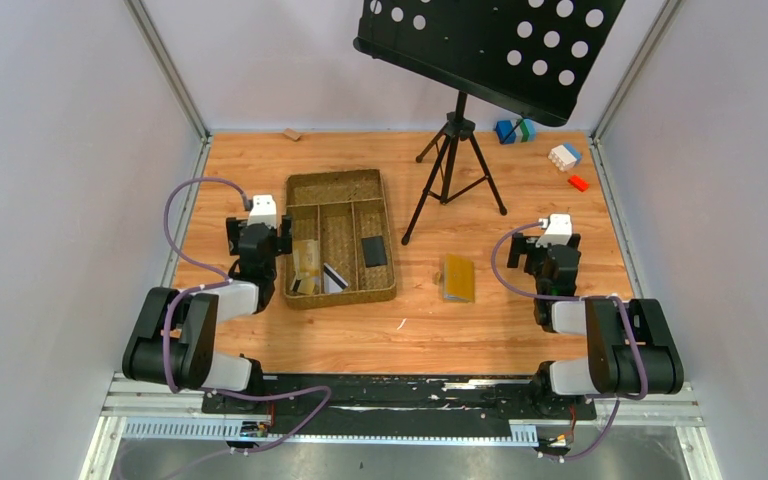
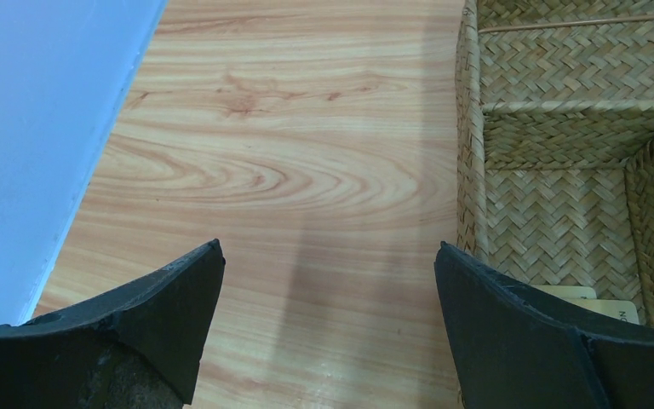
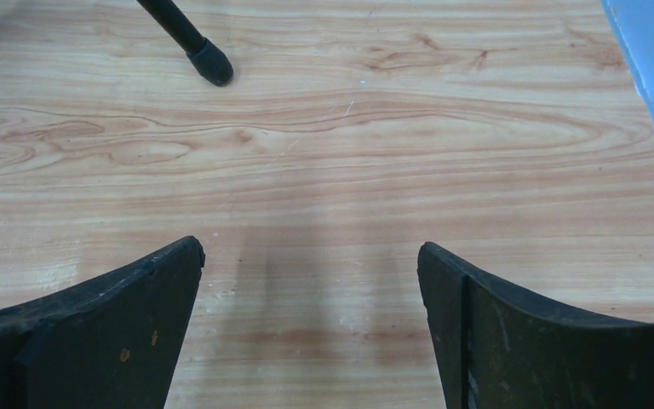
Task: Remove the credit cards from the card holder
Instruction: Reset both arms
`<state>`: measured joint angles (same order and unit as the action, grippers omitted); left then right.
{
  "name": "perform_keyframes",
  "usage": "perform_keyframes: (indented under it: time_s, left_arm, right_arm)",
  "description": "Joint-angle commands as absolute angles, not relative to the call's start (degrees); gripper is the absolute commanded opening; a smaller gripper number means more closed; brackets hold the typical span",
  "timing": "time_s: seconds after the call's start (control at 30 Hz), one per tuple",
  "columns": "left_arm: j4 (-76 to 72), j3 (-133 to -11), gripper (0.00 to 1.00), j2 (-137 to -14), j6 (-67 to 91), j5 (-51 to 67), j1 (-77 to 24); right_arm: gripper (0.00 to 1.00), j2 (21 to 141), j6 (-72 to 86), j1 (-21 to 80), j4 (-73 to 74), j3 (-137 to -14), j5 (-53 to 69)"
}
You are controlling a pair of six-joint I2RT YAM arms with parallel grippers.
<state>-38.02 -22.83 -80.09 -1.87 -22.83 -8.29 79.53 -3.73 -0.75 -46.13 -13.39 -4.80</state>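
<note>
The mustard-yellow card holder (image 1: pixel 458 277) lies flat on the wood table, between the woven tray (image 1: pixel 302 188) and my right gripper (image 1: pixel 545 250). Three credit cards lie in the tray's near compartments: a black one (image 1: pixel 373 250), a pale one with a dark stripe (image 1: pixel 334 277) and a tan-gold one (image 1: pixel 306 262). My left gripper (image 1: pixel 258 232) stands open just left of the tray, over bare wood (image 2: pixel 328 256). A pale card corner (image 2: pixel 600 300) shows past its right finger. My right gripper (image 3: pixel 311 251) is open over bare table, right of the holder.
A black music stand (image 1: pixel 490 45) on a tripod (image 1: pixel 450 150) rises right of the tray; one tripod foot (image 3: pixel 211 64) shows ahead of my right gripper. Toy blocks (image 1: pixel 564 156) lie at the back right. A small wooden piece (image 1: pixel 291 134) sits at the back edge. Walls close both sides.
</note>
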Motion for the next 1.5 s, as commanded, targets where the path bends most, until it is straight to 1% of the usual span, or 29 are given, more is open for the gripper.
perform_keyframes:
  time_s: [0.0, 0.2, 0.4, 0.53, 0.6, 0.63, 0.7, 0.77, 0.87, 1.47]
  left_arm:
    - [-44.5, -20.8, 1.0, -78.5, -4.2, -23.6, -9.9]
    - [-43.9, -21.2, 1.0, -78.6, -4.2, -23.3, -9.8]
    - [-44.4, -20.6, 1.0, -78.0, -4.7, -19.3, -9.0]
    - [-56.1, -12.9, 1.0, -76.0, -4.9, -17.8, -8.9]
    - [-65.4, -9.7, 1.0, -79.1, -5.5, -17.0, -9.0]
    - [-65.6, -9.8, 1.0, -79.4, -5.4, -16.7, -8.8]
    - [-60.5, -10.8, 1.0, -77.6, -5.0, -16.1, -8.4]
    - [-65.2, -9.4, 1.0, -78.7, -5.0, -16.7, -8.4]
    - [-63.0, -10.1, 1.0, -78.1, -4.9, -16.5, -8.4]
    - [-63.6, -9.9, 1.0, -78.2, -5.1, -16.1, -8.4]
  right_arm:
    - [1.0, 79.8, -6.2, 1.3, -54.2, -14.6, -4.5]
    - [1.0, 79.5, -6.2, 1.4, -53.5, -14.7, -4.6]
    - [1.0, 79.5, -6.2, 1.4, -53.5, -14.7, -4.6]
    - [1.0, 79.6, -6.2, 1.4, -54.0, -14.5, -4.6]
    - [1.0, 79.8, -6.2, 1.5, -54.5, -14.5, -4.6]
    - [1.0, 80.0, -6.2, 1.4, -54.8, -14.4, -4.6]
    - [1.0, 80.1, -6.3, 1.4, -55.3, -14.3, -4.6]
    - [1.0, 80.0, -6.3, 1.5, -55.1, -14.3, -4.6]
    - [1.0, 79.8, -6.2, 1.4, -54.5, -14.5, -4.6]
    - [1.0, 79.6, -6.2, 1.4, -54.0, -14.6, -4.6]
